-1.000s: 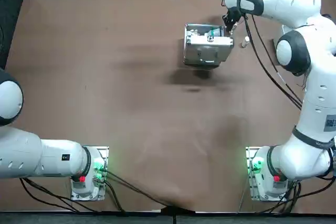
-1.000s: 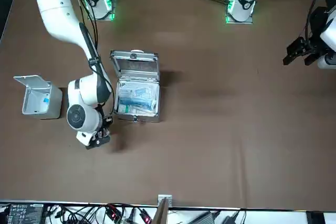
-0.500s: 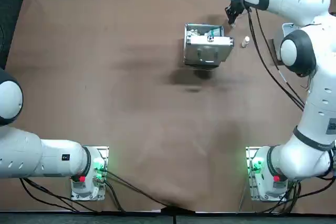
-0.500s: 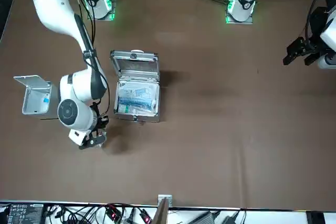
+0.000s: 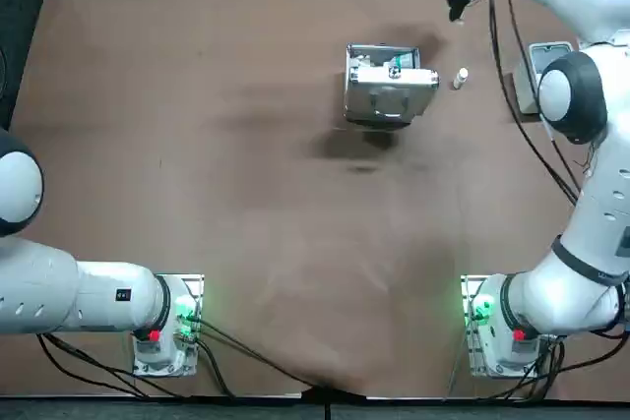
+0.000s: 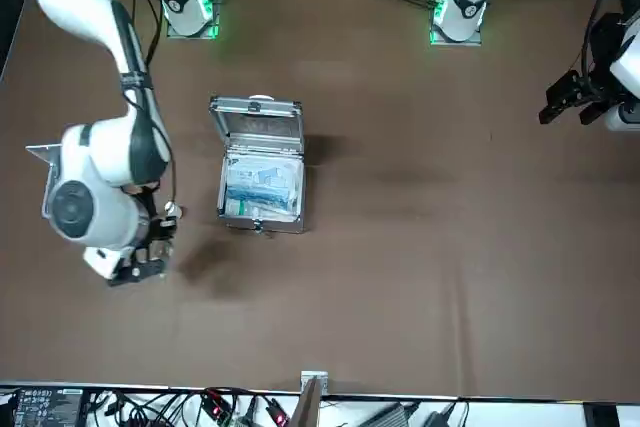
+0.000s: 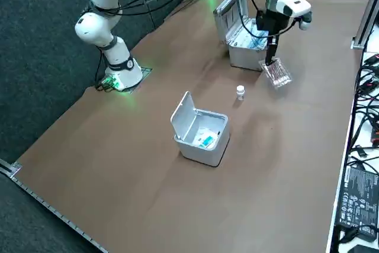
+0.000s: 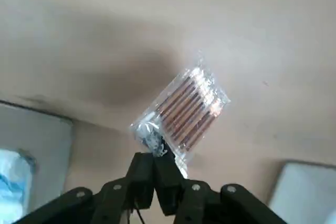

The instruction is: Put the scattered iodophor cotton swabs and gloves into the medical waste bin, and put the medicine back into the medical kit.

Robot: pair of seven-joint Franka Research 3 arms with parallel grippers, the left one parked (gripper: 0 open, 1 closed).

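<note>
We are pinching the iodophor swab packet by one corner in the right gripper, fingers closed tight. It is dangling in the air near the medical kit, off its far right corner. It is looking light, limp and slippery, so a corner pinch is probably sufficing.

Corner of swab packet seen within right gripper

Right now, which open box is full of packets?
The silver medical kit, stuffed with blue-and-white packets; the white waste bin holds little. The right gripper hangs near the kit, holding swabs.
</note>
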